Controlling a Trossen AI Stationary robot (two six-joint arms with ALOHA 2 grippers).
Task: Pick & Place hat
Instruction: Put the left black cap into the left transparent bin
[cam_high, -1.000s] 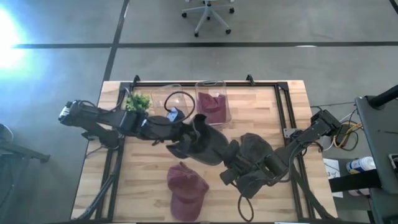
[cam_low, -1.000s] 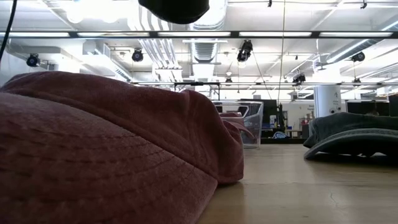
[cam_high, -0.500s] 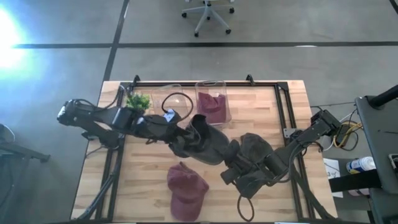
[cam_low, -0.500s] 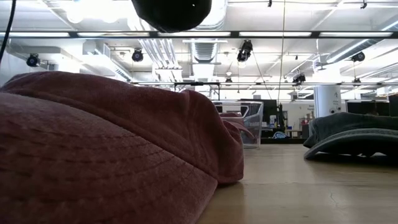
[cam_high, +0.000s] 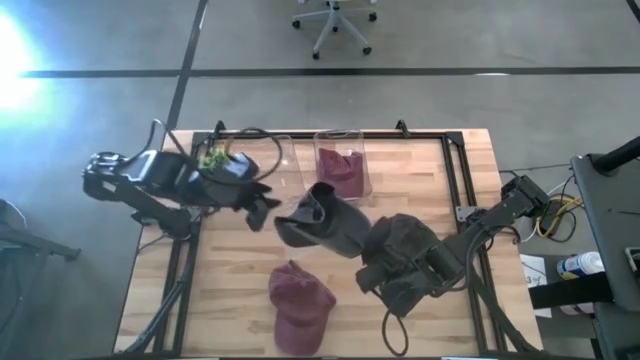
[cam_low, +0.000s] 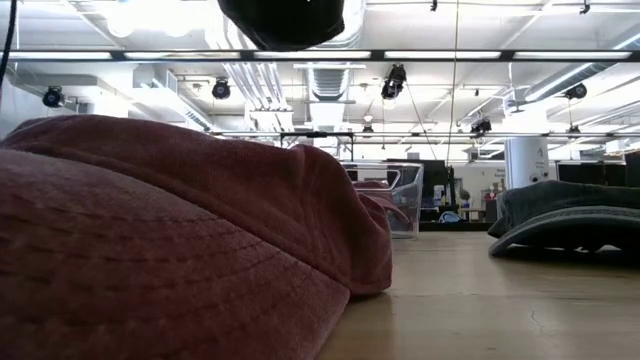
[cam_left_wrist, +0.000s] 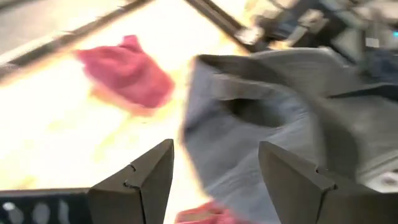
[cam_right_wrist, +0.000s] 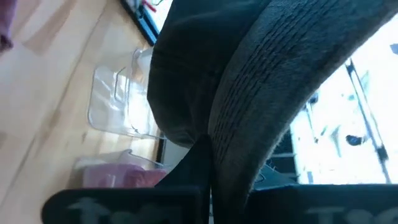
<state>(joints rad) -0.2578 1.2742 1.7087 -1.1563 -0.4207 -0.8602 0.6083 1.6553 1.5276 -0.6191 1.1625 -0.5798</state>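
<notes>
A dark grey hat (cam_high: 328, 228) is held crumpled in the air over the middle of the table, opening up, and shows ahead of the fingers in the left wrist view (cam_left_wrist: 267, 118). My left gripper (cam_high: 262, 208) (cam_left_wrist: 214, 149) is open, just to the hat's left and clear of it. A dark olive hat (cam_high: 405, 242) (cam_low: 562, 222) rests by its brim on the table's right half. My right gripper (cam_high: 372, 272) (cam_right_wrist: 208, 180) is shut on the grey hat. A maroon cap (cam_high: 300, 305) (cam_low: 180, 240) lies near the table's near edge. My right gripper pinches the grey hat's ribbed brim (cam_right_wrist: 239, 134) between its two fingers, coming in high from the table's right side. The hat is held up in the air with its crown (cam_high: 410, 232) bulging above the fingers.
Two clear bins stand at the far edge: one (cam_high: 341, 163) holds a maroon hat, the other (cam_high: 272, 158) looks bare. A small green plant (cam_high: 215, 158) sits beside them. A black frame (cam_high: 455, 175) runs around the table.
My left gripper has let go of the grey hat and drawn back toward the table's left and far side. The grey hat stays over the middle of the table, now held by my right gripper alone. My right arm has kept still.
</notes>
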